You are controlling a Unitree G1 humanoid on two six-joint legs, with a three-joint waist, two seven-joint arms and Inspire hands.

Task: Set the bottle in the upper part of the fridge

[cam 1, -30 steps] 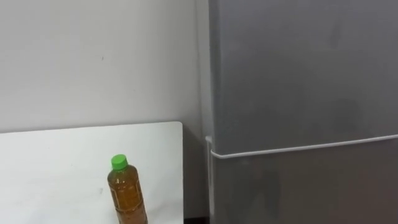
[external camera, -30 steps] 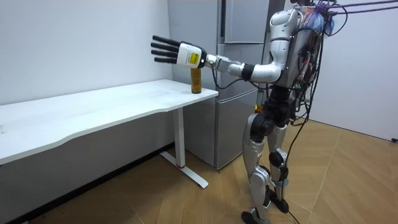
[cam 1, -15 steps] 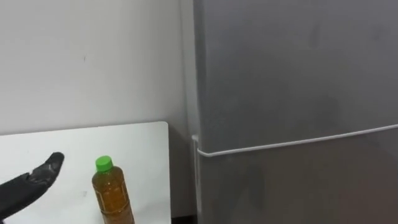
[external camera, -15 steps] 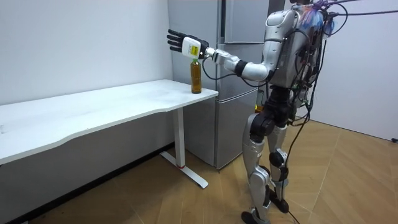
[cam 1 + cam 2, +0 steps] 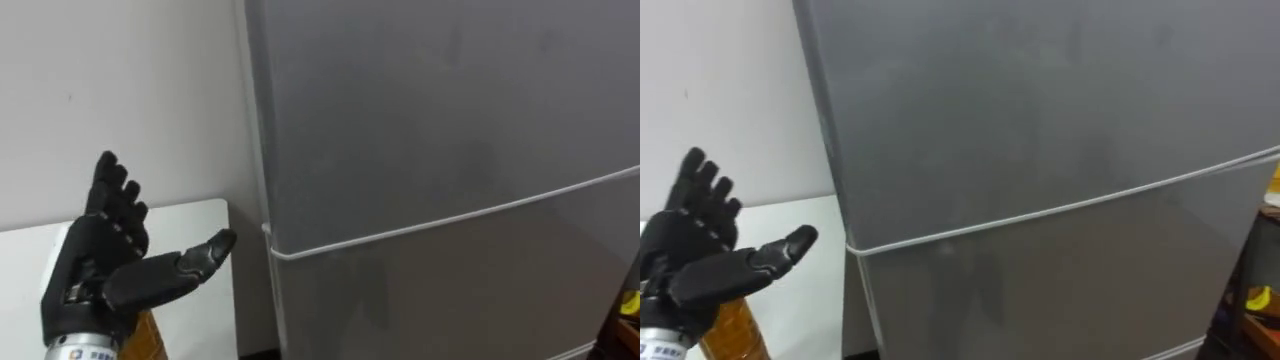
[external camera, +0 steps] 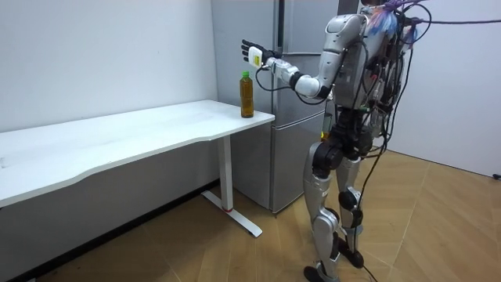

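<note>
Left hand [image 5: 100, 265] released, fingers spread, raised near bottle [image 6: 247, 95] on bench [image 6: 117, 137]. Likely full, rigid, smooth: moderately heavy, slippery. Grasp around mid-body, below green cap [image 6: 245, 74]; keep upright.

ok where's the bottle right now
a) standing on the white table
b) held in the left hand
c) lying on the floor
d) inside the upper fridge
a: the bottle stands upright on the white table at the corner next to the shut fridge, and the left hand is raised open close to it without gripping it.
</note>
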